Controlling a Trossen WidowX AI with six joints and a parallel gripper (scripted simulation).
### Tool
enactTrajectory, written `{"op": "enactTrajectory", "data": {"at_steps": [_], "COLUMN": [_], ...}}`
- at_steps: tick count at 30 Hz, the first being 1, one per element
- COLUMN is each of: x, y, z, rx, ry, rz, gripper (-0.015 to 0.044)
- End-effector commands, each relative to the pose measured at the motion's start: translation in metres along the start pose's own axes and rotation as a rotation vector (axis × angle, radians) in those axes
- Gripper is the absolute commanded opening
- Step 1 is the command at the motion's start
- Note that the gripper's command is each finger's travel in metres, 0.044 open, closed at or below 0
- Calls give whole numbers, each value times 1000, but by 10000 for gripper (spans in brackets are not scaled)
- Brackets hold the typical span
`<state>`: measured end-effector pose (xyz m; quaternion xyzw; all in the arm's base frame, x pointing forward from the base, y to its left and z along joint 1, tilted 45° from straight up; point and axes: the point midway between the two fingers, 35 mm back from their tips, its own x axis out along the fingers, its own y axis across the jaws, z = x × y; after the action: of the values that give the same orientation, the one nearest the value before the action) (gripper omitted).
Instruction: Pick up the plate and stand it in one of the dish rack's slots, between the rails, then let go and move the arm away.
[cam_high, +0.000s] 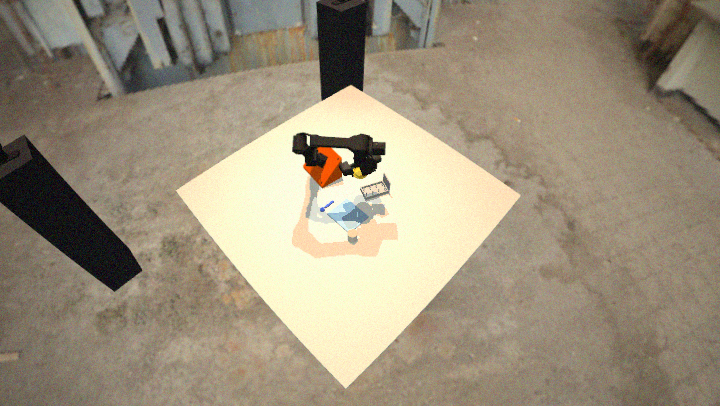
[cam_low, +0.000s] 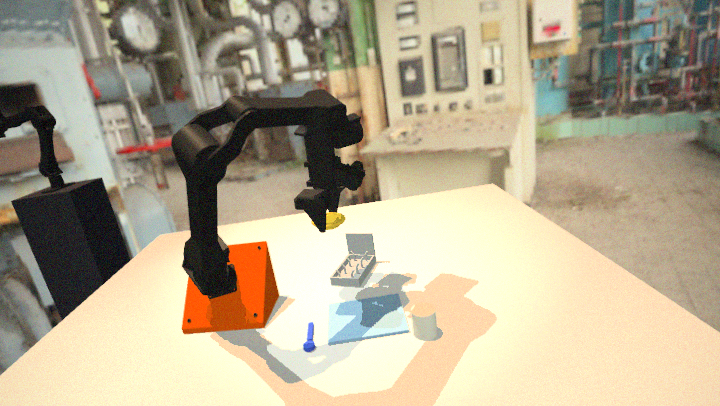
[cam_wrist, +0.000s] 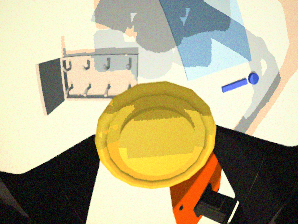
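The yellow round plate (cam_high: 358, 172) (cam_low: 335, 219) (cam_wrist: 156, 140) is held in the air, lying about flat, its round face filling the middle of the wrist view. My gripper (cam_high: 358, 170) (cam_low: 328, 220) (cam_wrist: 155, 136) is shut on the plate, with a dark finger at each side of its rim. The grey dish rack (cam_high: 377, 197) (cam_low: 346, 281) (cam_wrist: 100, 98) stands on the table below the plate, with two rows of small upright pegs and a tall panel at one end. In the wrist view the rack is up and left of the plate, and the plate's edge comes close to its lower right corner.
A light blue flat board (cam_high: 338, 212) (cam_low: 347, 327) (cam_wrist: 200, 70) lies near the rack. A grey cup (cam_high: 352, 238) (cam_low: 425, 326) stands beside it. A blue spoon-like thing (cam_high: 328, 205) (cam_low: 310, 332) (cam_wrist: 234, 86) lies on the board's other side. The arm's orange base (cam_high: 331, 163) (cam_low: 252, 272) is behind.
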<state>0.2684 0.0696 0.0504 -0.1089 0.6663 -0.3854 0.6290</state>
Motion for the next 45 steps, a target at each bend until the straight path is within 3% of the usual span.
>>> {"op": "enactTrajectory", "data": {"at_steps": [1,24,45], "x": [10,65,96], "y": [0,6,9], "z": [-1,-4,-1], "rx": [-60,-463,-772], "ry": [53,219,51], "rz": [44,437,848], "gripper": [0,0,0]}}
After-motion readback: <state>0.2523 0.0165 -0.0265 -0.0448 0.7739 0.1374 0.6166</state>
